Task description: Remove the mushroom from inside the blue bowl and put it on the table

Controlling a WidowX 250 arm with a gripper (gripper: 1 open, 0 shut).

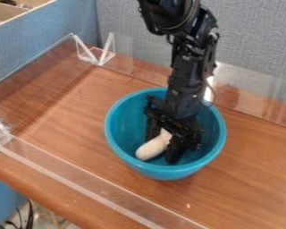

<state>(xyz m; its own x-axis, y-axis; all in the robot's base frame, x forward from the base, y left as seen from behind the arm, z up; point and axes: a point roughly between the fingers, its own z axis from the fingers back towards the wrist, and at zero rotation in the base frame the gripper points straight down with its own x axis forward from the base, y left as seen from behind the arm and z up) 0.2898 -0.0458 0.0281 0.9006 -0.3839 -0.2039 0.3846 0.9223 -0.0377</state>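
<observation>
Camera view: the mushroom (154,147) lies in the blue bowl (118,150), against my gripper (170,148). I can't tell how open it is or if it grips; a loose pinch could drop the mushroom.

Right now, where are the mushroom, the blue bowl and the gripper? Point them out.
mushroom (153,147): camera view, pale stem
blue bowl (118,152): camera view, left wall
gripper (175,143): camera view, between its fingertips
</observation>
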